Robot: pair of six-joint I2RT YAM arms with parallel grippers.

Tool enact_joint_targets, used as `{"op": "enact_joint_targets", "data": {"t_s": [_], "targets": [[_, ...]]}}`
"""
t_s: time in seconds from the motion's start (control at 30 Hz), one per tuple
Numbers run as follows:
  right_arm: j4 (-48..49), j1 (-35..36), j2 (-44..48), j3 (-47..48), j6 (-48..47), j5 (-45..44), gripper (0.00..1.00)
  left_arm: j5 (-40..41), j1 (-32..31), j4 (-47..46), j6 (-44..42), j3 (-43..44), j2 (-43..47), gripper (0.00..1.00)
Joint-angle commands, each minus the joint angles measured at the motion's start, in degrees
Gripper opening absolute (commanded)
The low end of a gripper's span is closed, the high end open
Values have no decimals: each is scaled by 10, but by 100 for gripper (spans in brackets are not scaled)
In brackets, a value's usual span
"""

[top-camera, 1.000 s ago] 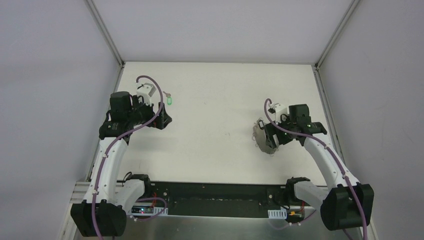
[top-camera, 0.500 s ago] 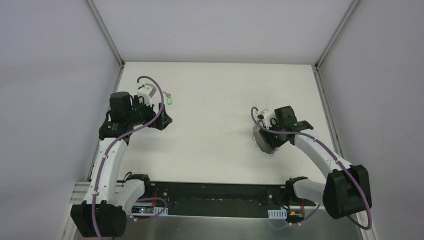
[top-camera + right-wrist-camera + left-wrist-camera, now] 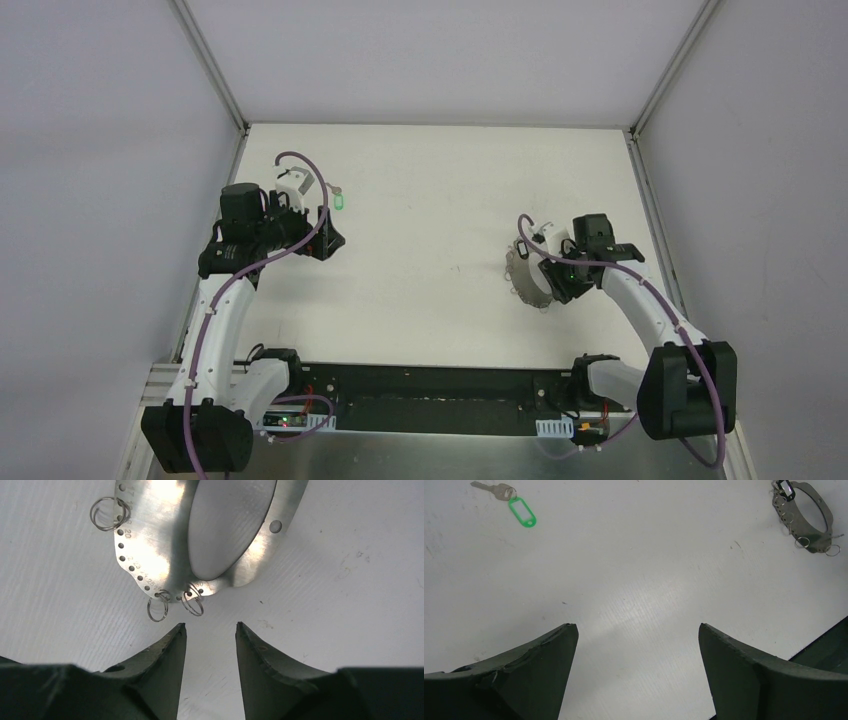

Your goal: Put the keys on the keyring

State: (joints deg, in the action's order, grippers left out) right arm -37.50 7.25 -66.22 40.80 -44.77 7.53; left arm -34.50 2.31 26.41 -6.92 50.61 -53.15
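From above, at 9 o'clock on the table (image 3: 430, 170): left gripper (image 3: 636, 630), jaws spread wide, gripping nothing. Near it at 12 o'clock, untouched: key (image 3: 340, 200), lying flat, green head toward the arm. At 3 o'clock: right gripper (image 3: 210, 627), jaws narrowed to a slim gap, nothing between them, hovering just short of the keyring (image 3: 150, 540), which lies flat. Along its rim, small split rings (image 3: 157, 607); at its far end, a black tag (image 3: 785, 486).
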Motion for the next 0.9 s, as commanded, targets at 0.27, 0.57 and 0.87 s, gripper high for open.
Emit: {"op": "enact_joint_targets", "data": {"t_s": [0.27, 0.57, 0.87], "targets": [[-10, -11, -50, 8, -65, 54, 38, -25, 0, -8, -11, -2, 13, 93], [13, -11, -76, 0, -79, 59, 36, -25, 0, -8, -12, -2, 9, 93], [-2, -11, -90, 7, -92, 79, 18, -24, 0, -7, -11, 0, 4, 93]]}}
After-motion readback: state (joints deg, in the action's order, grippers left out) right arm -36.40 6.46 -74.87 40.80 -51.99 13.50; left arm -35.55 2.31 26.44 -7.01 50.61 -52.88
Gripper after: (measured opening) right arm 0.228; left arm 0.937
